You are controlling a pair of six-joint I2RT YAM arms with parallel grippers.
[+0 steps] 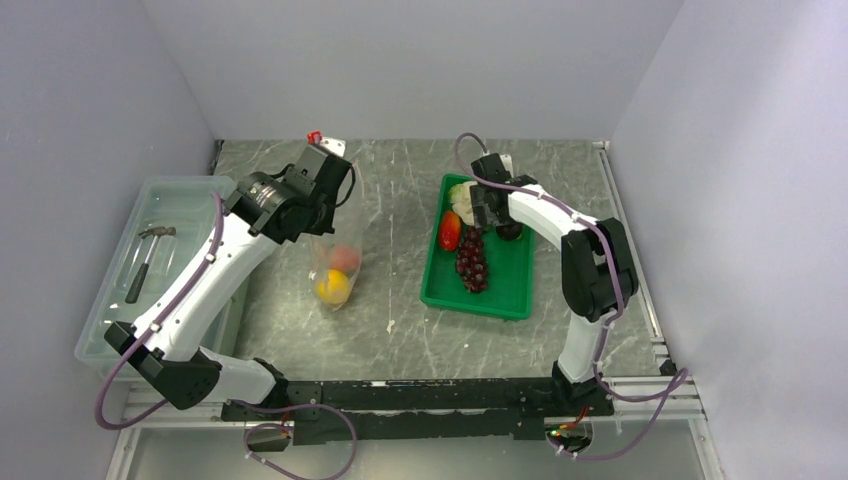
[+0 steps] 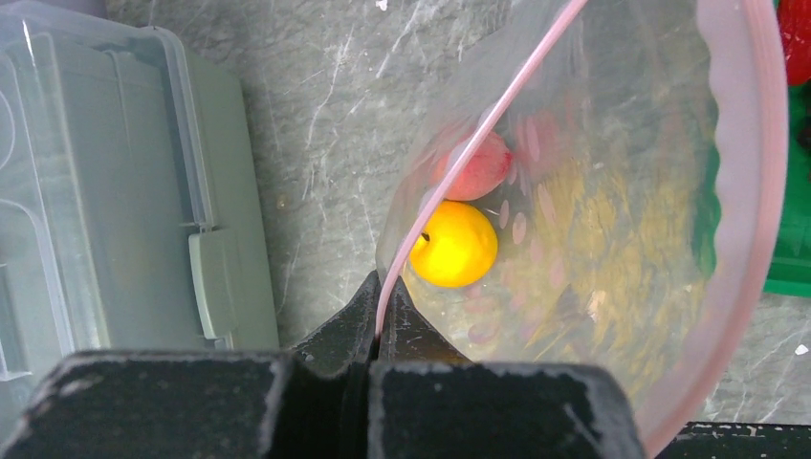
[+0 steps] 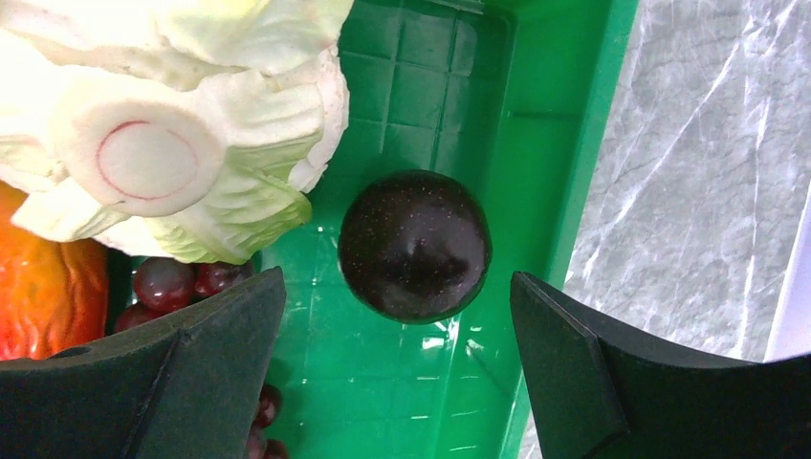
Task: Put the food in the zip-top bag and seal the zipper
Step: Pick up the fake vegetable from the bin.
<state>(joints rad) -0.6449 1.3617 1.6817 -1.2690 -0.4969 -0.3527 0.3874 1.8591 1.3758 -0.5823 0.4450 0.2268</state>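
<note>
The left gripper [image 2: 380, 323] is seen clamped on the pink zipper [image 2: 478, 124] of the clear bag [image 2: 622, 191], whose mouth is held open. An orange-yellow fruit [image 2: 454, 245] and a pink piece [image 2: 475, 167] are seen inside it. The right gripper [image 3: 397, 282] is spread open over the green tray [image 3: 564, 143], with a dark round fruit [image 3: 414, 246] between its fingers, untouched. The cabbage [image 3: 191, 124], tomato [image 1: 450, 232] and grapes [image 1: 471, 262] are found in the tray.

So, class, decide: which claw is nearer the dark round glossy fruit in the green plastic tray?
Right. The right claw hangs open over the fruit; the left claw is well off, pinching the clear bag's pink strip.
</note>
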